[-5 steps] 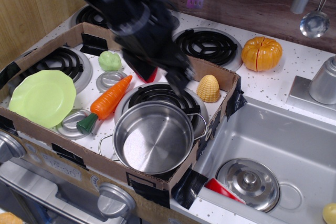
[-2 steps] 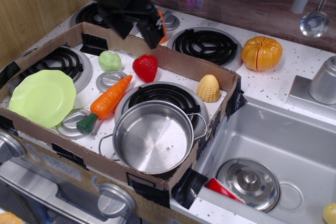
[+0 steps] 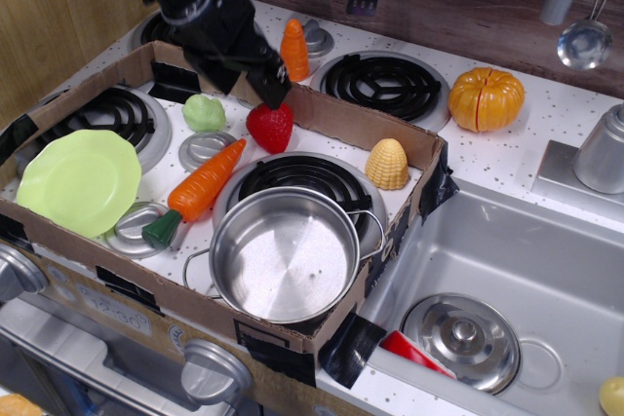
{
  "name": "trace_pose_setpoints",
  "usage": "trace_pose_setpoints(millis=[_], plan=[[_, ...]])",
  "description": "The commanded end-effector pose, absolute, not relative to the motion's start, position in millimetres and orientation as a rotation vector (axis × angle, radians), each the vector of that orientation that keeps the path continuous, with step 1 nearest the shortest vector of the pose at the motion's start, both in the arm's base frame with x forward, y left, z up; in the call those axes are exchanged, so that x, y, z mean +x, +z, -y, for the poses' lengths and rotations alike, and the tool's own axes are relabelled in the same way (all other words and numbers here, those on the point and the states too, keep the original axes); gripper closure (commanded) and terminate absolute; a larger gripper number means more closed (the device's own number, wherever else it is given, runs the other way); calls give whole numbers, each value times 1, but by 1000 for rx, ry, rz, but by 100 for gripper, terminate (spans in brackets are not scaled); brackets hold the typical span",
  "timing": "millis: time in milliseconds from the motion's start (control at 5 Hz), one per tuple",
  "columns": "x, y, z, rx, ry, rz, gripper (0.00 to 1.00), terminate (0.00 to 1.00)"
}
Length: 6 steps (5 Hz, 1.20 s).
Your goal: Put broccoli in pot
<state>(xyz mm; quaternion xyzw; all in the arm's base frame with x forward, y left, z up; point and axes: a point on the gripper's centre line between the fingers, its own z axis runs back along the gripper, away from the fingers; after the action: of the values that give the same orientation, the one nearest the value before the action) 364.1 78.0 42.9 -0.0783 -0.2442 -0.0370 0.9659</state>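
The pale green lumpy broccoli [image 3: 204, 112] lies at the back left inside the cardboard box, next to a round steel burner cap. The shiny steel pot [image 3: 286, 255] stands empty on the front burner, near the box's front wall. My black gripper [image 3: 244, 88] hangs over the box's back wall, just right of and above the broccoli and just left of a red strawberry [image 3: 271, 128]. Its fingers look spread and hold nothing. The dark arm blurs the fingertips.
A carrot [image 3: 200, 187], a light-green plate [image 3: 80, 182] and a yellow corn piece [image 3: 387, 165] lie inside the cardboard box [image 3: 390, 133]. An orange cone-shaped toy [image 3: 293, 49] stands behind the box. A pumpkin [image 3: 486, 99] is at the right. A steel lid [image 3: 460, 338] lies in the sink.
My arm lifted off the strawberry area and swung back and left. It has since come down a little toward the box's back wall, between broccoli and strawberry. No object moved.
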Motion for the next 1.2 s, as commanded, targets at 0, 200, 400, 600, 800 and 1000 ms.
trace_pose_setpoints(millis=[0, 200, 400, 600, 800, 1000], plan=[[369, 59, -111, -66, -75, 511, 0, 0], [366, 74, -117, -37, -70, 496, 0, 0], [368, 62, -124, -29, -70, 477, 0, 0], [368, 49, -124, -24, -57, 480, 0, 0], [372, 38, -123, -30, -57, 460, 0, 0], [371, 18, -118, -40, -60, 458, 0, 0]])
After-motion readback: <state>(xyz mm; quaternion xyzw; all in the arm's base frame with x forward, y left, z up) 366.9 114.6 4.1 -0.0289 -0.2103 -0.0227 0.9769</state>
